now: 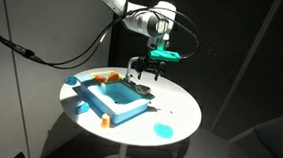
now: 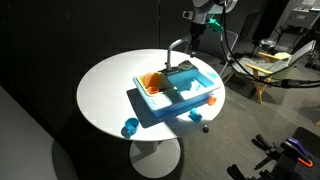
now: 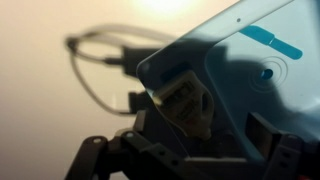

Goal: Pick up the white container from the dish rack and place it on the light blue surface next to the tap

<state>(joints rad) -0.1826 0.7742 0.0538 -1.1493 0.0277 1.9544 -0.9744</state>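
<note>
The round white table (image 1: 180, 107) fills mid-frame in both exterior views; the light blue surface (image 2: 170, 108) lies at its centre; the gripper (image 1: 144, 79) hangs over that surface's upper-right end, and its fingers are apart; the tap (image 2: 175, 50) stands at the surface's top edge; the dish rack (image 2: 150, 85) sits in its left end, holding the white container (image 2: 152, 89), small and faint.

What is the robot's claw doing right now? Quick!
Gripper: open, jaws apart, holding nothing, above the blue toy sink.
</note>
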